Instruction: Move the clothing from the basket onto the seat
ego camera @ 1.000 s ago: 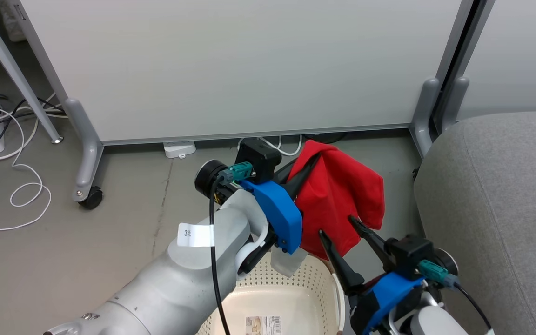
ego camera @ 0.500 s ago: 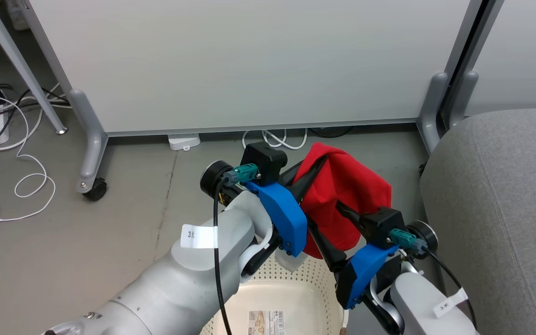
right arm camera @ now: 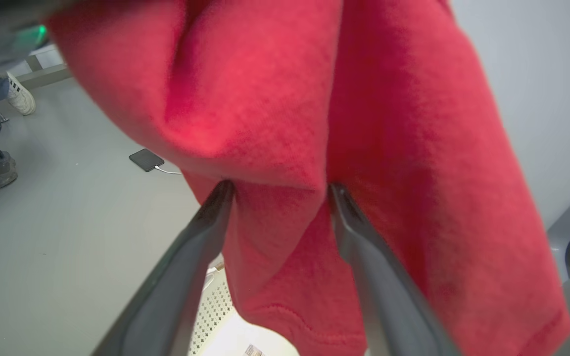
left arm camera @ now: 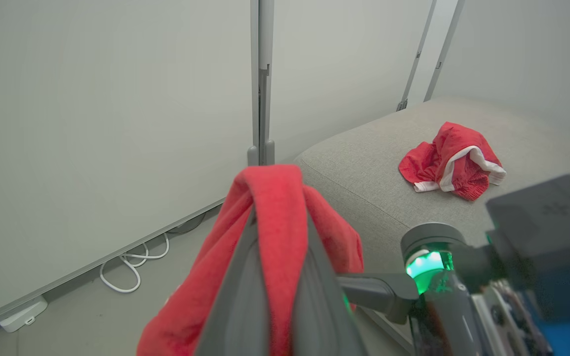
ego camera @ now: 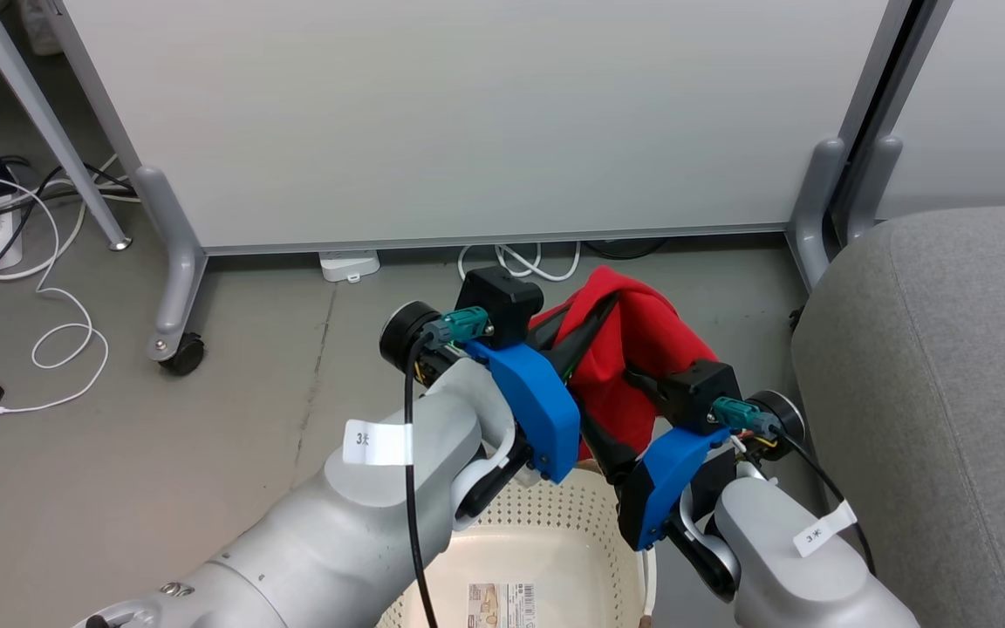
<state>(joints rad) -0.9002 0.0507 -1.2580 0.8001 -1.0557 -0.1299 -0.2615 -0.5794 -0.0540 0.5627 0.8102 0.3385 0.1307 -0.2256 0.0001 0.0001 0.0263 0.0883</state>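
The left gripper (ego camera: 597, 321) is closed on the top fold of a red garment (ego camera: 646, 349), which drapes over its fingertips. From there the garment hangs with its long axis vertical, and its hem points down toward the basket (ego camera: 555, 532) that stands below both grippers. Just to the right, the right gripper (right arm camera: 280, 188) has its fingers spread apart, with a lower fold of the fabric between them. Further right of this gripper is the seat (ego camera: 947, 366), where a second garment (left arm camera: 451, 160), red with white trim, lies crumpled.
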